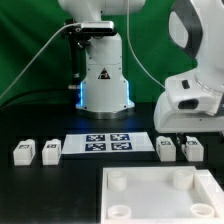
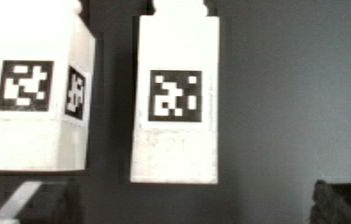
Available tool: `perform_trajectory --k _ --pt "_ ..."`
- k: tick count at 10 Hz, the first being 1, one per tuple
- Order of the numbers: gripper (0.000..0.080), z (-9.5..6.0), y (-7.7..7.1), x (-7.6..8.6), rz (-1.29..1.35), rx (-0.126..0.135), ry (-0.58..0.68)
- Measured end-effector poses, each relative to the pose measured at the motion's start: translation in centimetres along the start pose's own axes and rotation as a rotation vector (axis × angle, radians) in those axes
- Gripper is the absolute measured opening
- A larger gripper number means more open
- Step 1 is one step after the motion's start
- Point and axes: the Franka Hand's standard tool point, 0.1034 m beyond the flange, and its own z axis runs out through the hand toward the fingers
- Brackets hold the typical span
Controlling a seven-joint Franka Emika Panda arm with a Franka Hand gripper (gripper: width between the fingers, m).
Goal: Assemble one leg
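Observation:
Four small white legs with black-and-white markers lie on the black table. Two are at the exterior view's left (image 1: 24, 152) (image 1: 50, 150) and two at its right (image 1: 165, 149) (image 1: 192, 150). My gripper (image 1: 178, 132) hangs just above the right pair. In the wrist view one leg (image 2: 175, 100) lies lengthwise in line with the gap between my fingers, and a second leg (image 2: 30, 100) lies beside it. The gripper (image 2: 186, 205) is open and empty. Its dark fingertips (image 2: 26, 205) show wide apart at the frame's corners, clear of both legs.
The marker board (image 1: 103, 143) lies in the middle of the table in front of the robot base (image 1: 103, 75). A large white tray with round corner sockets (image 1: 160, 200) lies at the front, toward the exterior view's right.

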Motion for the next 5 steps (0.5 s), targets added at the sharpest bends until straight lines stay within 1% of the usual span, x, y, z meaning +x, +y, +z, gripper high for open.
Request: perform_trajectory --k 2,3,4,5 --pt "0.0649 0.3 0.2 0.1 0.003 -0.010 -0.141" --pt "0.0649 0.4 0.2 0.4 0.003 -0.009 -0.150" --pt "0.0649 0.6 0.1 0.3 0.011 -0.011 -0.152" --pt "0.0649 1.2 0.0 0.2 0.019 -0.015 -0.162"
